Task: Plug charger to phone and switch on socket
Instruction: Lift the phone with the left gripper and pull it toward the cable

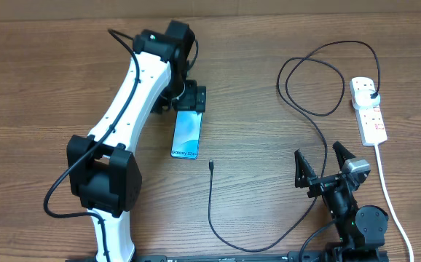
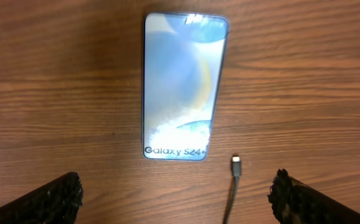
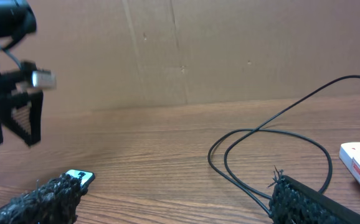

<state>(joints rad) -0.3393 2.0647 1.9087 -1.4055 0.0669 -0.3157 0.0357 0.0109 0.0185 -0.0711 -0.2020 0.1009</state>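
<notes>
While the left gripper [image 2: 177, 199] hovers spread over the phone [image 2: 181, 87] and the right gripper [image 1: 321, 166] sits spread, empty, the charger tip [image 2: 235, 163] lies just beside the phone's lettered end; limp, light cable, probably best pinched at the stiff tip.

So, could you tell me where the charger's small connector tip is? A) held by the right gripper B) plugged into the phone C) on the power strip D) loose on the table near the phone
D: the connector tip lies on the table, apart from the phone.
</notes>
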